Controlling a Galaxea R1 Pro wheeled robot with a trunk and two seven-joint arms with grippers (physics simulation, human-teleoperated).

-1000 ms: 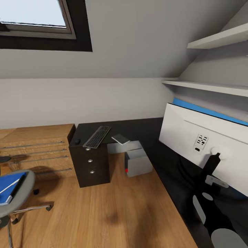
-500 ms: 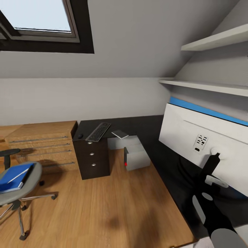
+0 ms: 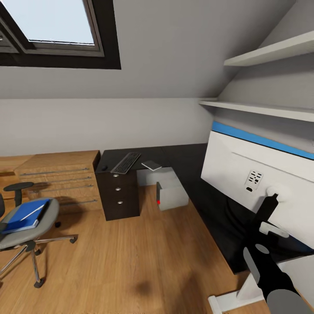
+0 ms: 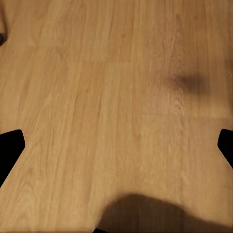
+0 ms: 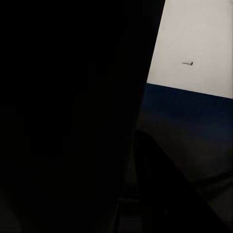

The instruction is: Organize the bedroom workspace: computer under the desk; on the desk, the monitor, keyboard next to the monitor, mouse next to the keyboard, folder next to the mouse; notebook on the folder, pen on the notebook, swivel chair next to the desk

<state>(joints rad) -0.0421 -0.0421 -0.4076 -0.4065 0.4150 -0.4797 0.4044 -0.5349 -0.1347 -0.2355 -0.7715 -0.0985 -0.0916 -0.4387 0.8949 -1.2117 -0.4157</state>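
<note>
The swivel chair [image 3: 24, 226] stands on the plank floor [image 3: 131, 261] at the head view's left, well apart from the desk [image 3: 192, 183]. On its grey seat lies the blue folder [image 3: 19, 218], with a dark strip [image 3: 41, 210] along the folder's right edge and the pale pen [image 3: 31, 213] lying slantwise on the blue cover.

On the desk's far end, above the drawer unit [image 3: 118, 196] with silver knobs, the keyboard [image 3: 126, 162] lies slantwise; the mouse [image 3: 104, 168] sits just beside it near the desk's left edge, and a small flat grey thing [image 3: 151, 165] lies near its other side. The computer [image 3: 171, 194] rests on the floor under the desk, beside the drawer unit.

The monitor [image 3: 257, 179] stands on the desk's near wing, its pale back facing the camera. The right arm's black links [image 3: 266, 257] rise just in front of it; whether that gripper is apart or together cannot be told.

The left wrist view looks down on bare floorboards, with the left gripper [image 4: 116, 150] spread wide, its dark fingertips [image 4: 9, 145] at opposite borders. The right wrist view is mostly black.
</note>
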